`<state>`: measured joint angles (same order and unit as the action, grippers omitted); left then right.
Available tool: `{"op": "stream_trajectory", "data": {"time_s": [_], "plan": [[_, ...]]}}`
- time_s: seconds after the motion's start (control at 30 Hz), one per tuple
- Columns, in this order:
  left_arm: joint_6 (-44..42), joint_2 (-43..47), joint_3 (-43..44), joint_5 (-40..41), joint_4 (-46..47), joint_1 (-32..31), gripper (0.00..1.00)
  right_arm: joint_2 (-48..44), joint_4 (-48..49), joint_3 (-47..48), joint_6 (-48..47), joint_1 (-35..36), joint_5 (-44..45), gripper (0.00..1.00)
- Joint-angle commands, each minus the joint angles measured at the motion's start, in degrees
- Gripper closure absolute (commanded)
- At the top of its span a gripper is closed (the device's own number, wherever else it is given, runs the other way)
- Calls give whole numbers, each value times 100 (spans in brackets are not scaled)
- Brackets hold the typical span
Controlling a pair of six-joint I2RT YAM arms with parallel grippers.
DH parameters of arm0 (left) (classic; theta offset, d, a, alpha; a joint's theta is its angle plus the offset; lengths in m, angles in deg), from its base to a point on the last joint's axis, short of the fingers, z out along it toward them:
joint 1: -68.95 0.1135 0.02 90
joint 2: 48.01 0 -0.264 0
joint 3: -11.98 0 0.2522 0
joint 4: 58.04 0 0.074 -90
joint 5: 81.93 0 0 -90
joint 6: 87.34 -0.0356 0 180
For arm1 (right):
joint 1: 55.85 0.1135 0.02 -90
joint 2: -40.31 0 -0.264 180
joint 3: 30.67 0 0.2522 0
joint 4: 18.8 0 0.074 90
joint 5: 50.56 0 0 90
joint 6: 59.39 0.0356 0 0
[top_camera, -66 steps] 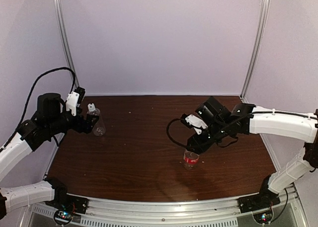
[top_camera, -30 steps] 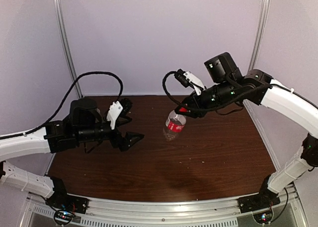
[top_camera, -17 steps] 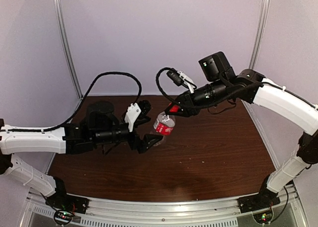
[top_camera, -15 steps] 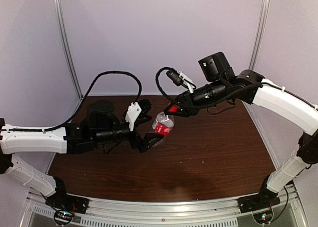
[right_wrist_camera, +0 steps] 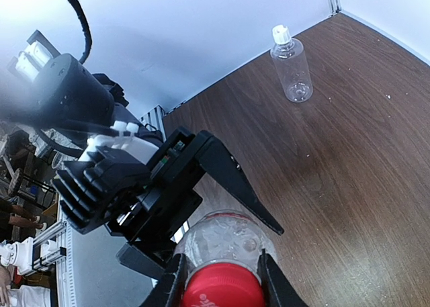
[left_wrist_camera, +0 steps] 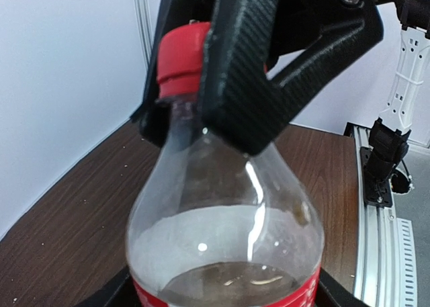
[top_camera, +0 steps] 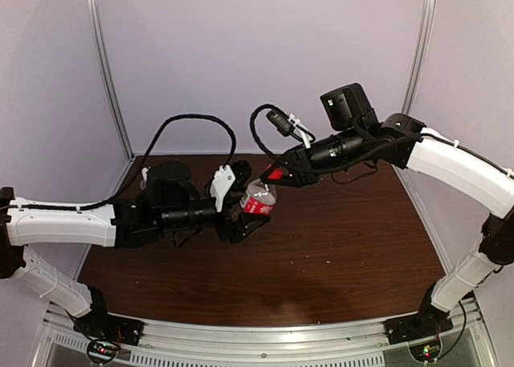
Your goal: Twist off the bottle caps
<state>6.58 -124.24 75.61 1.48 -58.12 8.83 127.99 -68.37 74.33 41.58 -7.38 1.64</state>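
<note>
Dark wood-grain tabletop (top_camera: 345,246) fills a booth of pale lilac walls (top_camera: 241,62), with a metal rail (top_camera: 265,339) along the near edge at six o'clock. Nearest the rail, the left arm reaches in from nine o'clock. The left gripper (top_camera: 246,221) straddles the lower part of the labelled bottle (top_camera: 259,200), one finger on each side of the red band. Whether those fingers already press on the plastic I cannot tell. That bottle is off the table and tilted, above the middle of the board a little toward eleven o'clock.

Just beyond it, coming in from two o'clock, the right gripper (top_camera: 275,175) is pinched onto the red cap (right_wrist_camera: 218,288), a finger against each side. The cap sits fully down on the neck. Farthest off, at one o'clock in the right wrist view, the taller bottle (right_wrist_camera: 291,68) stands upright on the wood near the wall. It is well apart from both arms, and its white cap (right_wrist_camera: 280,33) is on.

By my reading, nothing is finished yet, since both caps are in place. The first bottle looks set up for twisting, with one arm at the body and the other at the cap. Left to do: turn the red cap off, then go through the same steps on the white one.
</note>
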Motion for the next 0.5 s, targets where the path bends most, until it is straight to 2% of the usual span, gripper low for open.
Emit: {"op": "stream_trajectory", "data": {"time_s": [0.0,0.2,0.3,0.4,0.47], "plan": [[-97,-87,224,-121,286,-35,29,98,191,145,61,-22,-215,94],[-129,-147,247,-7,283,-34,43,144,206,186,56,-22,-250,92],[-86,-99,194,106,355,-31,50,137,222,165,51,-26,-192,84],[119,-21,11,191,684,-35,54,65,436,26,143,-24,-137,61],[315,2,-140,150,1024,-35,56,-7,713,-146,240,-22,-95,30]]}}
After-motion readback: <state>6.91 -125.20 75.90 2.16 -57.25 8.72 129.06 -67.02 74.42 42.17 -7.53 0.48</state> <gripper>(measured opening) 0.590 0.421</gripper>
